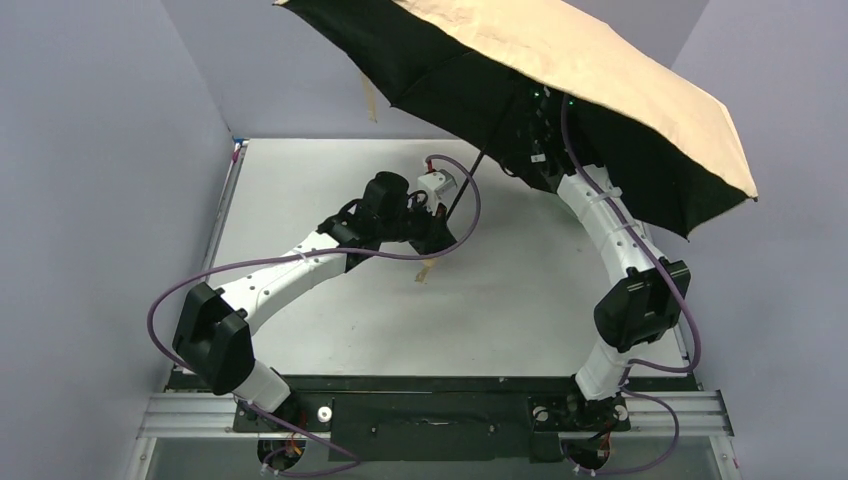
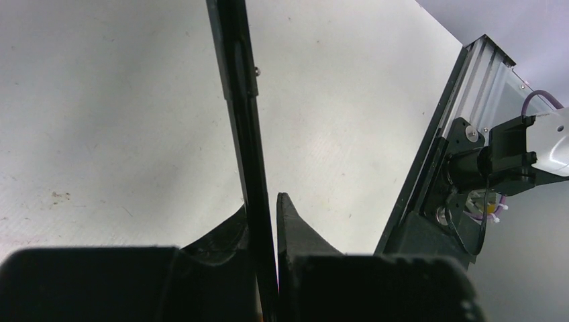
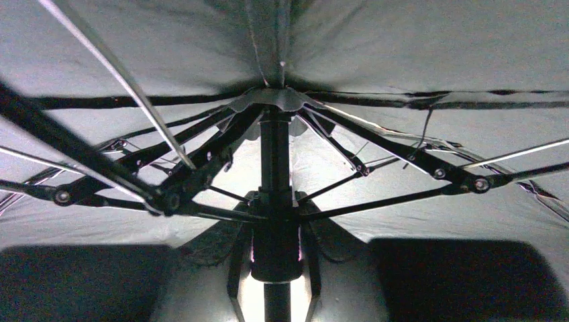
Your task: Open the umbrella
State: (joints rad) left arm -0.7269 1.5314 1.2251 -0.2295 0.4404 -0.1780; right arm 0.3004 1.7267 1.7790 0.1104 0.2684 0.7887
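The umbrella (image 1: 600, 70) is spread wide above the table's back right, peach-tan outside and black underneath. Its thin black shaft (image 1: 478, 165) slants down to my left gripper (image 1: 440, 225), which is shut on it; a tan piece (image 1: 425, 270) hangs just below. In the left wrist view the shaft (image 2: 241, 100) runs up between the fingers of the left gripper (image 2: 263, 204). My right gripper (image 3: 276, 201) is up under the canopy, either side of the black runner (image 3: 275, 241), with thin slits of light between fingers and runner. Ribs (image 3: 376, 147) fan out above.
The white table (image 1: 520, 300) lies inside lilac walls (image 1: 100, 150). A metal rail (image 1: 430, 415) with the arm bases runs along the near edge. Purple cables (image 1: 160, 300) loop beside both arms. The canopy overhangs the right arm (image 1: 620, 230).
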